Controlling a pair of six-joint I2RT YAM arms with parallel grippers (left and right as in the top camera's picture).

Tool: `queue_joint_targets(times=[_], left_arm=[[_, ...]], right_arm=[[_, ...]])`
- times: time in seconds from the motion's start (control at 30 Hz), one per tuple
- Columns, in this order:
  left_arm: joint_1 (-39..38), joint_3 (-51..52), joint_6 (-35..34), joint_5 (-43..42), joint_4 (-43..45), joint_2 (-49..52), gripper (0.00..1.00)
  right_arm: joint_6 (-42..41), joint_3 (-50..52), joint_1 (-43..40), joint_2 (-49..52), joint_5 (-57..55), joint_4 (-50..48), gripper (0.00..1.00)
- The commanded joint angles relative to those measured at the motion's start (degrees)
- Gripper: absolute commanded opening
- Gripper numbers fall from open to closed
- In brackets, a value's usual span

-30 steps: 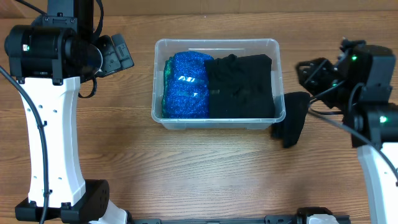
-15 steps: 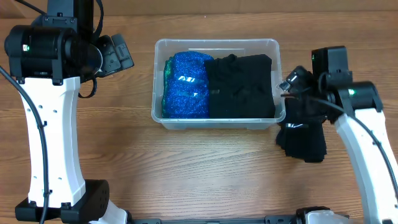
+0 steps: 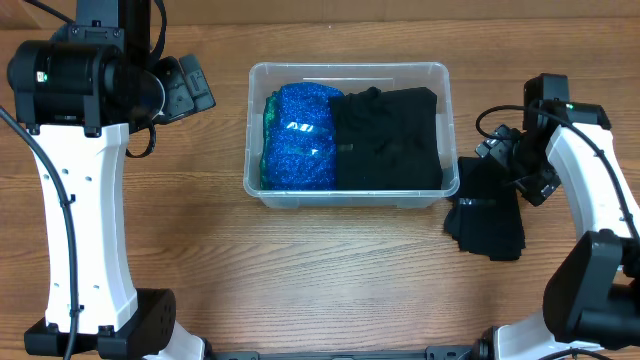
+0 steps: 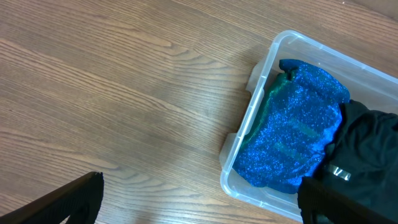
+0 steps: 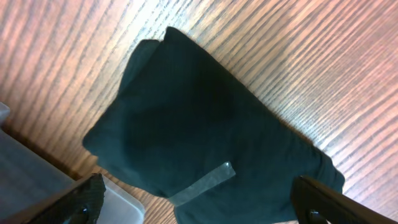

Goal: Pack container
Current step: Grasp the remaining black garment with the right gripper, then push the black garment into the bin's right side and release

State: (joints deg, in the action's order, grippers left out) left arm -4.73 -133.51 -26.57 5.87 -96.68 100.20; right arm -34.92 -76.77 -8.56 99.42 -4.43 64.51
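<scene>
While looking down from overhead, found the container (image 3: 350, 66) at the middle of the wooden table (image 3: 330, 270), toward the far side. Noted a sparkly blue bundle (image 3: 300, 135) filling its left half and a black garment (image 3: 388, 140) filling its right half, pressed against each other. Saw a folded black cloth (image 3: 485, 215) lying flat on the table just beside the container's near right corner. Placed the right gripper (image 3: 510, 160) over that cloth's far edge, close to the container's right wall; could not judge its spread from this height. Spotted the left gripper (image 3: 190, 88) well apart from the container, off its far left corner.

Through the left wrist camera, caught the left gripper (image 4: 200, 186) with fingers spread wide, one at each lower corner of the view, gripping nothing. Made out the container (image 4: 255, 93) at the right, with the sparkly blue bundle (image 4: 292, 137) against its wall, a green edge (image 4: 267, 106) tucked alongside, and the black garment (image 4: 367, 155) next to it.

Through the right wrist camera, found the right gripper (image 5: 198, 183) likewise parted wide, over the folded black cloth (image 5: 199, 112). Noted a pale strip (image 5: 202, 185) across that cloth. Glimpsed the container (image 5: 37, 180) at lower left, just beside the cloth.
</scene>
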Motion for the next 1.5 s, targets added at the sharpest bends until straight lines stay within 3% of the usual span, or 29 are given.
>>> queue_joint_targets(times=[0.0,0.23,0.63,0.77,0.83,0.9,0.93,0.97,1.07,1.2,1.47], left_arm=[[0.22,0.09,0.87,0.72,-0.09,-0.07,1.00],[0.22,0.09,0.87,0.72,-0.09,-0.04,1.00],[0.22,0.09,0.87,0.72,-0.09,-0.02,1.00],[0.22,0.09,0.87,0.72,-0.09,-0.02,1.00],[0.22,0.09,0.87,0.72,-0.09,-0.02,1.00],[0.22,0.09,0.87,0.72,-0.09,-0.02,1.00],[0.22,0.09,0.87,0.72,-0.09,-0.02,1.00],[0.22,0.09,0.87,0.72,-0.09,-0.02,1.00],[0.22,0.09,0.87,0.72,-0.09,-0.02,1.00],[0.22,0.09,0.87,0.72,-0.09,-0.02,1.00],[0.22,0.09,0.87,0.72,-0.09,-0.02,1.00]], right_arm=[[4.02,2.80,-1.70,0.66,1.31,-1.42,1.00],[9.51,10.88,-6.36,0.70,5.20,-8.07,1.00],[9.49,19.91,-8.90,1.64,6.38,-19.65,1.00],[9.94,22.91,-9.53,3.30,12.50,-23.65,0.99],[9.88,23.96,-9.44,3.37,15.52,-25.33,0.90],[9.90,23.93,-9.46,3.34,17.75,-25.44,0.66],[9.90,23.91,-9.46,3.23,18.53,-25.33,0.46],[9.90,23.89,-9.46,3.15,19.19,-25.31,0.36],[9.88,23.34,-9.57,2.10,21.99,-25.20,0.18],[9.81,21.79,-9.55,-3.32,24.63,-23.98,0.08],[8.98,12.94,-9.44,-23.58,28.59,-15.37,0.04]])
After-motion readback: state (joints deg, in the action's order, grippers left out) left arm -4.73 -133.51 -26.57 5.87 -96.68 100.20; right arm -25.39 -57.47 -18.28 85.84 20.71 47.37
